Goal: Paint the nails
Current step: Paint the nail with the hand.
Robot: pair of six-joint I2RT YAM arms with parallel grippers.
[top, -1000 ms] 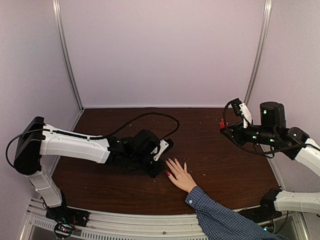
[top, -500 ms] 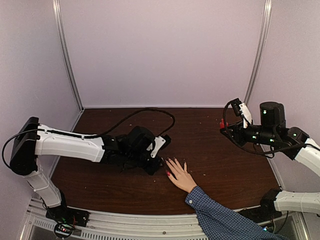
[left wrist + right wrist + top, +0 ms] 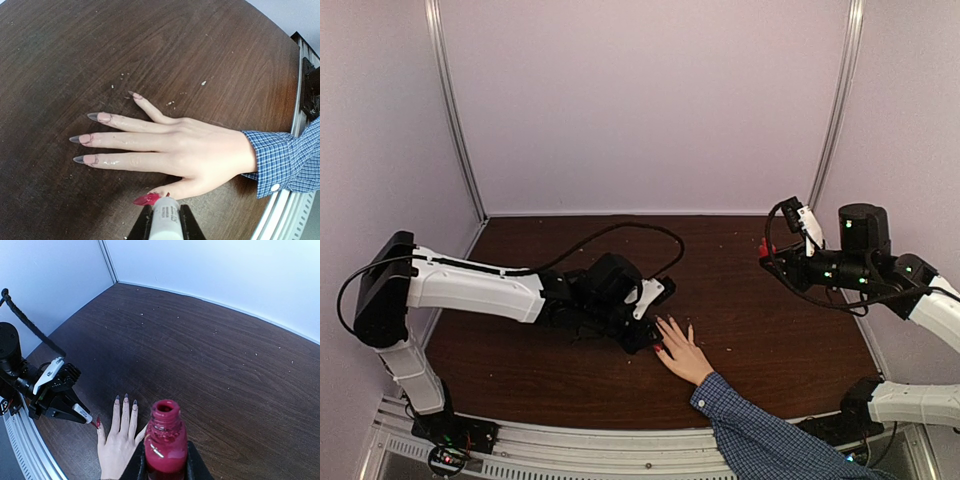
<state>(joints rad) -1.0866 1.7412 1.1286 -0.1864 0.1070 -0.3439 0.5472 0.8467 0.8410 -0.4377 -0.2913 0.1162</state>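
Left arm (image 3: 470,290): reaches low over the table from the left edge towards the middle.
Left gripper (image 3: 165,231): jaws drawn in narrow, clamped on a white brush cap, which points at the hand.
White brush cap (image 3: 163,209): sticks out ahead of the fingers, its front end right at the thumb; the bristles cannot be told apart from the red beneath.
Thumbnail (image 3: 145,200): long, pointed and glossy red, lying just in front of the cap.
Nails (image 3: 95,117): the other four are long and pointed, pinkish at the base and grey at the tips, resting on the wood.
Hand (image 3: 190,150): flat, palm down, near the front middle of the table, with its fingers spread towards the left arm.
Sleeve (image 3: 285,160): blue check, buttoned at the wrist.
Table (image 3: 75,50): dark brown wood with a few pale specks.
Right gripper (image 3: 165,462): raised at the right side, well apart from the hand, closed tight around a bottle.
Bottle (image 3: 164,437): red polish, neck uncapped, upright between the fingers.
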